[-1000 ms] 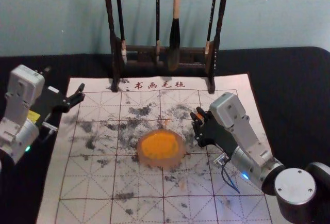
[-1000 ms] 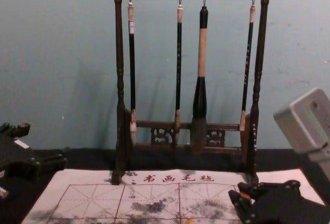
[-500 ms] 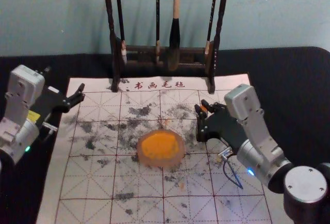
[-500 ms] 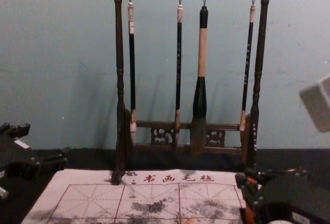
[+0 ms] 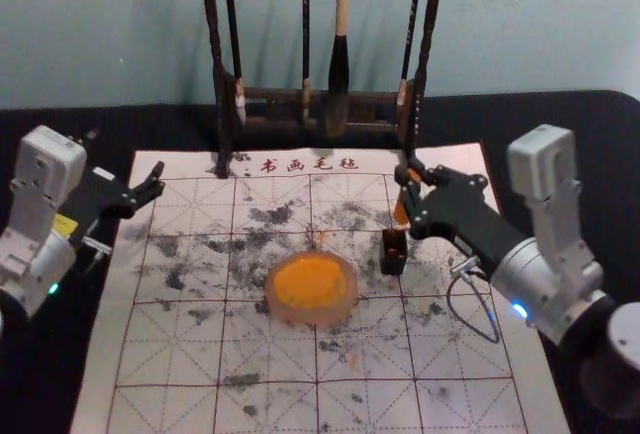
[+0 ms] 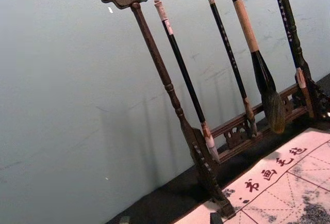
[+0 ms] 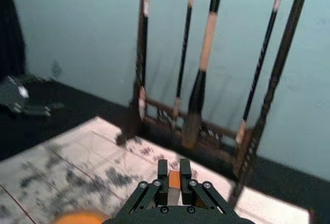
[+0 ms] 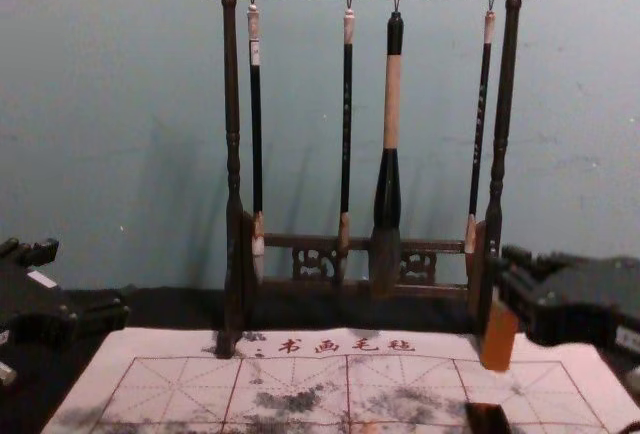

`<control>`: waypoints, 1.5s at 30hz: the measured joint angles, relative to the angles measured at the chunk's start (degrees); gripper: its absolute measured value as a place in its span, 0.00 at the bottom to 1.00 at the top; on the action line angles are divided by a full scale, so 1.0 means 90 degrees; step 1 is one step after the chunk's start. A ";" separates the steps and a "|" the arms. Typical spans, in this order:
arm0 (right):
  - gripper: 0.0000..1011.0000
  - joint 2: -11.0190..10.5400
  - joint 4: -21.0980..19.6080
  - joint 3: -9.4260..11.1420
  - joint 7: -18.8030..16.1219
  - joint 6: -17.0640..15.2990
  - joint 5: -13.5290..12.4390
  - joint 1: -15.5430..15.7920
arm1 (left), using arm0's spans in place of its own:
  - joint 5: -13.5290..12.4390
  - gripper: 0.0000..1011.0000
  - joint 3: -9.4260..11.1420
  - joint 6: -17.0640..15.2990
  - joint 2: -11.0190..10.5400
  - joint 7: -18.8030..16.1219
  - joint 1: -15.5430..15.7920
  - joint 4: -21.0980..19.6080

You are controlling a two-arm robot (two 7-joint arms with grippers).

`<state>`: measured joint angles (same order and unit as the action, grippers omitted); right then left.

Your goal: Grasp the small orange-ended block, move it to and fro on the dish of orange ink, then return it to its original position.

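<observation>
Block, small, orange-ended (image 8: 498,339): one, raised above the mat (image 5: 350,404), between the jaws of your right gripper (image 7: 174,166), which clamp it at its upper part; it hangs nearly upright, slightly tilted.

Holder, small, dark (image 5: 394,253): one, standing on the mat, nearer your body than the right jaws; probably the block's original place.

Dish of orange ink (image 5: 312,312): one, to the left of the right jaws and nearer you, well apart from the block.

Brush rack (image 5: 222,104), with hanging brushes (image 8: 347,114): beyond the right jaws, its right post just by them.

Left gripper (image 5: 157,180): parked at the mat's left edge, jaws spread, nothing between them.

Step in hand, by judgement: grasp made, carry to the ink. Next, you bring the right jaws left and back toward you, clear of the holder, then lower the block's end gently into the ink before stroking to and fro.
</observation>
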<state>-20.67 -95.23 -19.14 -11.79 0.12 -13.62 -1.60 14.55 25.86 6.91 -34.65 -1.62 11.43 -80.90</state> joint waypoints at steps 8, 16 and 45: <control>0.13 -0.0263 0.0491 0.0129 -0.1505 0.0830 -0.0640 -0.0352 | 0.0000 0.99 0.0000 0.0000 0.0000 0.0000 0.0000 0.0000; 0.13 -0.0414 0.1317 -0.0165 -0.2845 0.1147 -0.1284 -0.1068 | 0.0000 0.99 0.0000 0.0000 0.0000 0.0000 0.0000 0.0000; 0.13 -0.0065 0.3150 -0.1435 -0.3989 0.1474 -0.1320 -0.2443 | 0.0000 0.99 0.0000 0.0000 0.0000 0.0000 0.0000 0.0000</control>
<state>-21.25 -66.88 -32.05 -47.70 13.38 -25.51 -23.59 14.55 25.86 6.91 -34.65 -1.62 11.43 -80.90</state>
